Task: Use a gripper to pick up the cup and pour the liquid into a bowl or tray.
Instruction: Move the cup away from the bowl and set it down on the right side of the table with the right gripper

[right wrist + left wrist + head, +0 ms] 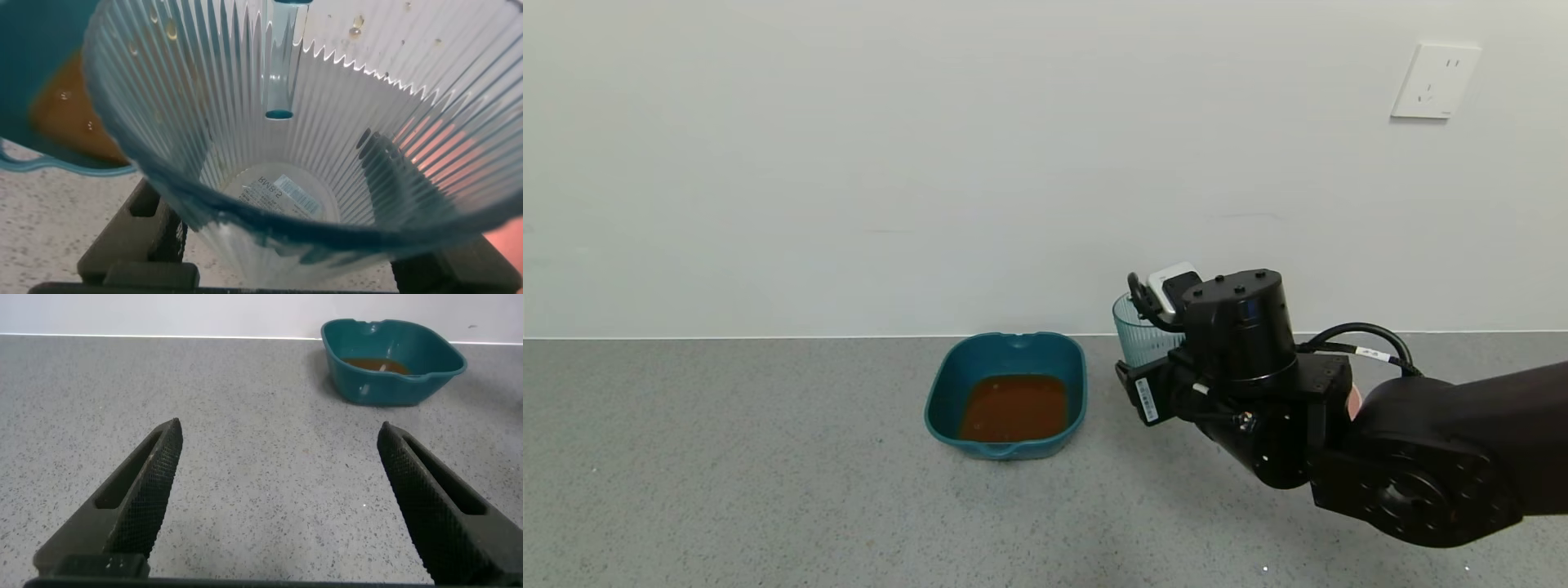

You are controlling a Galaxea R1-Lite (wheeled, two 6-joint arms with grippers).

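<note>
My right gripper (1150, 353) is shut on the ribbed pale blue cup (1135, 336) and holds it upright, just right of the dark teal tray (941, 392). The reddish-brown liquid (1015, 408) lies in the tray. In the right wrist view the cup (278, 196) fills the frame; it looks empty, with a label showing through its bottom, and a finger (139, 237) presses its side. The tray (33, 49) and liquid (73, 114) show behind it. My left gripper (278, 441) is open and empty over bare table, with the tray (392, 385) far ahead of it.
A pink bowl (1353, 402) shows as a sliver behind my right arm, and in the right wrist view (500, 238) beside the cup. The grey speckled table meets a white wall just behind the tray. A wall socket (1435, 80) is at the upper right.
</note>
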